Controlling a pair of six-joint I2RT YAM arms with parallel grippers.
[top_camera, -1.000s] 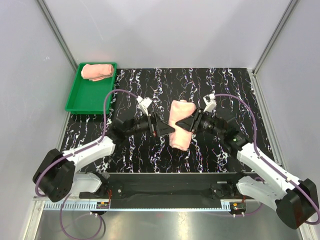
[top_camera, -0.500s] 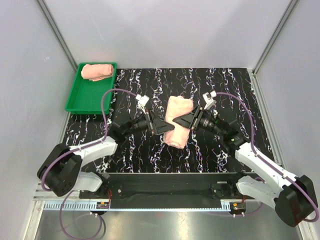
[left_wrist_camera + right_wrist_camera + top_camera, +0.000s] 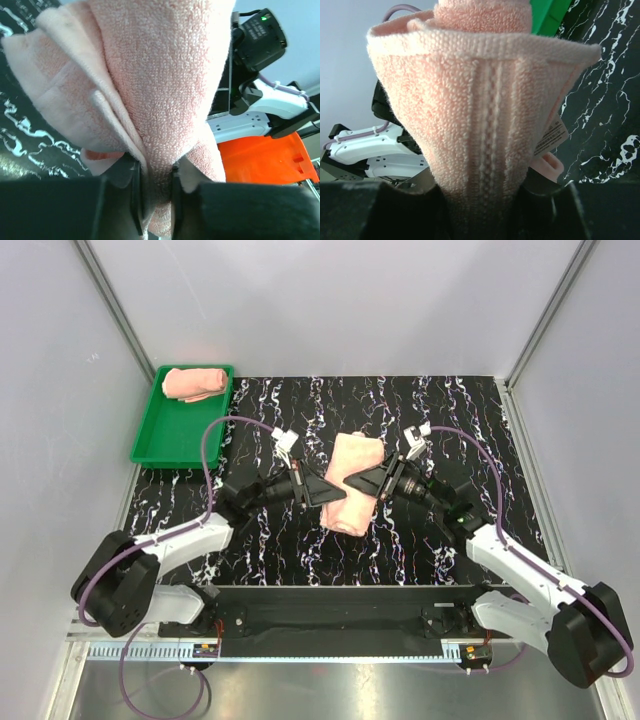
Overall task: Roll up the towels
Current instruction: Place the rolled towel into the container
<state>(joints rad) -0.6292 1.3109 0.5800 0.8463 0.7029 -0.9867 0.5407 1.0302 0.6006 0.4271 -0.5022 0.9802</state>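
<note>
Top external: left gripper [image 3: 325, 492] and right gripper [image 3: 373, 480] both pinch the towel [image 3: 356, 452] from opposite sides. I'm guessing that keeps the roll even above the bench [image 3: 290, 545].

Green tray [image 3: 172, 432] on black marbled table [image 3: 470, 420]

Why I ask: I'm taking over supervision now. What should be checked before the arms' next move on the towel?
1. Left end effector shut on the salmon-pink terry cloth towel: ok.
2. Right end effector shut on the same towel: ok.
3. Towel lifted off the black marbled table: ok.
4. Towel rolled tight: not ok, loose folds hang.
5. Inside the green plastic tray, the second pink rolled towel: ok.
</note>
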